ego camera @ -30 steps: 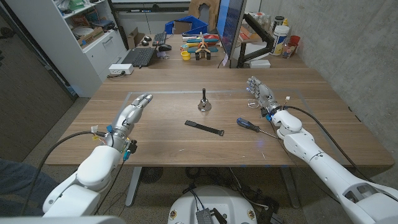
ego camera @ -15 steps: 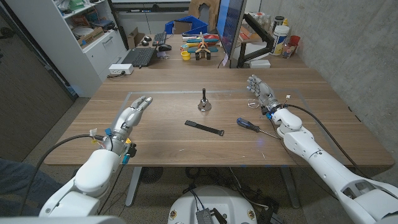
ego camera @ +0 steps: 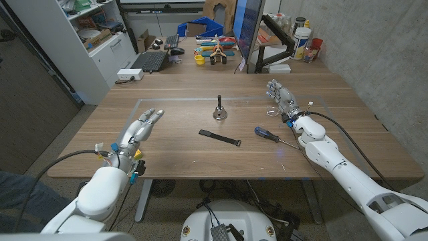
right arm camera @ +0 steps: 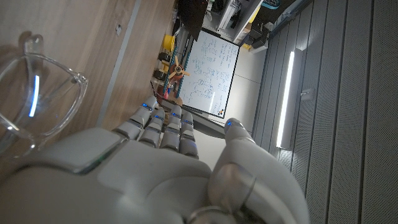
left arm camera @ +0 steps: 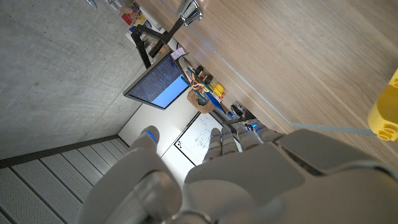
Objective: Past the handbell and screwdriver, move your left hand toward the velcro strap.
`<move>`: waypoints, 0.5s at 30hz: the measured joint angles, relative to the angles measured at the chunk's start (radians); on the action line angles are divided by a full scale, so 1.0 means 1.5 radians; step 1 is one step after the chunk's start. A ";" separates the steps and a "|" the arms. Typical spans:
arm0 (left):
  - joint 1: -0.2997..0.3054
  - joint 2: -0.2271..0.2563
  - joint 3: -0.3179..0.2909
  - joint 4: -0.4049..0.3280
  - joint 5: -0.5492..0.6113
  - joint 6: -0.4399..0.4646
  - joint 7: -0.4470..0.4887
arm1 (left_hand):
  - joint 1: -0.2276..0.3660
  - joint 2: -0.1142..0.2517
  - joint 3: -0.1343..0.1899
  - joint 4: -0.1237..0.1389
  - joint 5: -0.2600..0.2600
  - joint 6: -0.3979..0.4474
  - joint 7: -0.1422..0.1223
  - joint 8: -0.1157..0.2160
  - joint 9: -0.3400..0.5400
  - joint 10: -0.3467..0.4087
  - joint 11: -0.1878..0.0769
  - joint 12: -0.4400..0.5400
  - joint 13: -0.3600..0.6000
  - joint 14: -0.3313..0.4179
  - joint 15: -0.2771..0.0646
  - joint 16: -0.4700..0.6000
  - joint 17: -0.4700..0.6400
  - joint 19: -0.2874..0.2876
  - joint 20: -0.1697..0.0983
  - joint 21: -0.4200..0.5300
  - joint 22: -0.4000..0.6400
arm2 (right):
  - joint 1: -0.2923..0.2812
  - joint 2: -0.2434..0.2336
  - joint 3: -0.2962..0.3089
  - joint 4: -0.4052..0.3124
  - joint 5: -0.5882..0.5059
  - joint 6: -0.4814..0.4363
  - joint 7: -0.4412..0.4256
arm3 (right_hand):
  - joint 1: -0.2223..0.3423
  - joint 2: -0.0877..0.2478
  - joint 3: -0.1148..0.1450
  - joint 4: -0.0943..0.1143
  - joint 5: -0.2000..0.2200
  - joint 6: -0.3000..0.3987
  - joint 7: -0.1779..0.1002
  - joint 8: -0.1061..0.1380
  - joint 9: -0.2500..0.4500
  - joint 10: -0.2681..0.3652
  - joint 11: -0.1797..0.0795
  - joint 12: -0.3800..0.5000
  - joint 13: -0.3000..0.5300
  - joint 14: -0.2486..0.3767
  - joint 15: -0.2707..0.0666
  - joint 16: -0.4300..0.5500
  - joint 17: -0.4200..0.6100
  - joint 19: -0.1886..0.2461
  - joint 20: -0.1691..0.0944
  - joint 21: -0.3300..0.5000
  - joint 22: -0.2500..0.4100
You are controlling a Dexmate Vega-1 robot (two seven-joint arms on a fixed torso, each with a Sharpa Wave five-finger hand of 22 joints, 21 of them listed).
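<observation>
A black velcro strap [ego camera: 219, 137] lies flat at the table's middle. The small metal handbell [ego camera: 220, 111] stands upright just behind it, and its base also shows in the left wrist view [left arm camera: 189, 9]. To the strap's right lies a blue-handled screwdriver [ego camera: 267, 133]. My left hand [ego camera: 139, 128] hovers over the table's near left, well left of the strap, fingers straight and apart, holding nothing; its back shows in the left wrist view [left arm camera: 217, 177]. My right hand [ego camera: 281, 98] stands at the far right, behind the screwdriver, fingers apart and empty, with its back seen in the right wrist view [right arm camera: 155, 165].
A clear plastic piece [right arm camera: 37, 102] lies on the table beside my right hand. Beyond the table's far edge are a laptop [ego camera: 150, 61], a monitor [ego camera: 249, 30] and assorted clutter. Bare wood lies between my left hand and the strap.
My left hand has drawn slightly back and to the left, toward the table's near edge. The right hand and the objects have not moved.
</observation>
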 measured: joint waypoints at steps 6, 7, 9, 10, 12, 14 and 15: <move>0.010 -0.010 0.004 -0.020 0.031 0.032 0.001 | 0.006 0.001 0.000 -0.002 0.000 0.007 -0.002 0.000 0.001 0.001 -0.001 0.000 0.000 0.003 0.003 0.000 0.000 0.000 0.000 0.000 0.000 | -0.002 0.000 0.000 -0.002 0.001 0.000 0.000 | 0.000 0.000 0.000 0.000 0.000 0.000 0.000 0.000 0.000 0.000 0.000 0.000 0.000 0.000 0.000 0.000 0.000 0.000 0.000 0.000 0.000; 0.012 -0.012 0.005 -0.026 0.041 0.043 0.001 | 0.006 0.001 0.002 -0.003 0.000 0.007 -0.002 0.000 0.001 0.003 -0.003 0.000 0.000 0.003 0.003 0.000 0.000 0.000 0.000 0.000 0.000 | -0.002 -0.001 0.000 -0.002 0.001 0.000 0.000 | 0.000 0.000 0.000 0.000 0.000 0.000 0.000 0.000 0.000 0.000 0.000 0.000 0.000 0.000 0.000 0.000 0.000 0.000 0.000 0.000 0.000; 0.012 -0.014 0.007 -0.032 0.050 0.054 0.001 | 0.011 0.001 0.002 -0.003 0.000 0.010 0.000 0.000 0.001 0.004 -0.004 0.000 0.000 0.006 0.001 0.000 0.000 0.000 0.000 -0.001 0.000 | -0.002 -0.001 0.000 -0.003 0.001 0.000 0.000 | 0.000 0.000 0.000 0.000 0.000 0.000 0.000 0.000 0.000 0.000 0.000 0.000 0.000 0.000 0.000 0.000 0.000 0.000 0.000 0.000 0.000; 0.013 -0.016 0.008 -0.036 0.063 0.069 0.000 | 0.011 0.001 0.002 -0.003 0.000 0.012 -0.003 0.000 0.001 0.004 -0.004 0.000 0.000 0.006 0.001 0.000 0.000 0.000 0.000 -0.002 0.000 | -0.003 -0.001 0.000 -0.003 0.001 0.000 0.000 | 0.000 0.000 0.000 0.000 0.000 0.000 0.000 0.000 0.000 0.000 0.000 0.000 0.000 0.000 0.000 0.000 0.000 0.000 0.000 0.000 0.000; 0.013 -0.016 0.011 -0.042 0.067 0.073 0.000 | 0.013 0.002 0.002 -0.003 0.000 0.013 -0.003 0.000 0.001 0.006 -0.001 0.001 0.000 0.006 0.001 0.000 0.000 -0.002 0.002 -0.002 0.000 | -0.003 -0.001 0.000 -0.003 0.002 0.000 0.000 | 0.000 0.000 0.000 0.000 0.000 0.000 0.000 0.000 0.000 0.000 0.000 0.000 0.000 0.000 0.000 0.000 0.000 0.000 0.000 0.000 0.000; 0.012 -0.017 0.013 -0.048 0.092 0.106 -0.005 | 0.014 0.004 0.002 -0.009 0.000 0.014 -0.004 0.005 0.001 0.010 -0.002 0.003 0.000 0.009 0.004 0.000 0.000 -0.001 0.006 -0.002 0.000 | -0.005 -0.002 0.000 -0.005 0.002 0.000 0.000 | 0.000 0.000 0.000 0.000 0.000 0.000 0.000 0.000 0.000 0.000 0.000 0.000 0.000 0.000 0.000 0.000 0.000 0.000 0.000 0.000 0.000; 0.011 -0.017 0.014 -0.051 0.092 0.106 -0.005 | 0.014 0.004 0.002 -0.009 0.000 0.016 -0.006 0.005 0.001 0.010 -0.002 0.003 0.000 0.009 0.004 0.000 0.000 0.000 0.007 -0.002 0.000 | -0.005 -0.002 0.000 -0.005 0.002 0.000 0.000 | 0.000 0.000 0.000 0.000 0.000 0.000 0.000 0.000 0.000 0.000 0.000 0.000 0.000 0.000 0.000 0.000 0.000 0.000 0.000 0.000 0.000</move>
